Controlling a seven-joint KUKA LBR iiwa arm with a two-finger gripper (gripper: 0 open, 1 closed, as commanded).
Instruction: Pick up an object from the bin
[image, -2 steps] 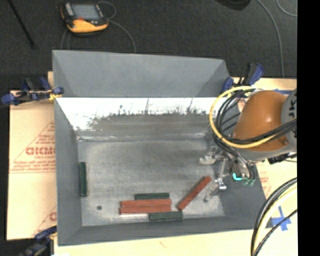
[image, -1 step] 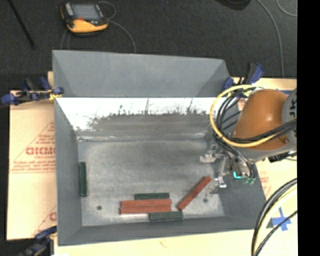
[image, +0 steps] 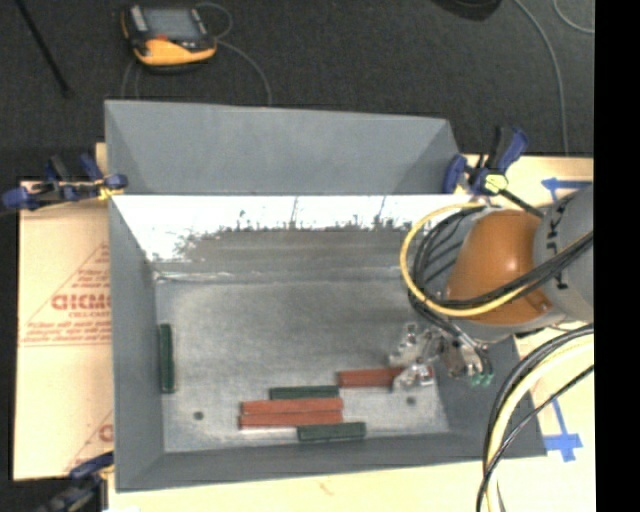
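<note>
The gripper (image: 415, 368) sits low by the right wall of the bin (image: 280, 300), at the right end of the short red bar (image: 364, 378). Whether it is open or clamped cannot be told, as its tip merges with the bar's end. Just left lie the upper green bar (image: 303, 392), the two long red bars (image: 290, 411) and the lower green bar (image: 331, 432). The left green bar (image: 165, 358) lies well apart. The arm's orange cover (image: 495, 265) hides the bin's right corner.

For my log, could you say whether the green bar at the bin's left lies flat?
Flat: the green bar lies full-length on the bin floor.
</note>
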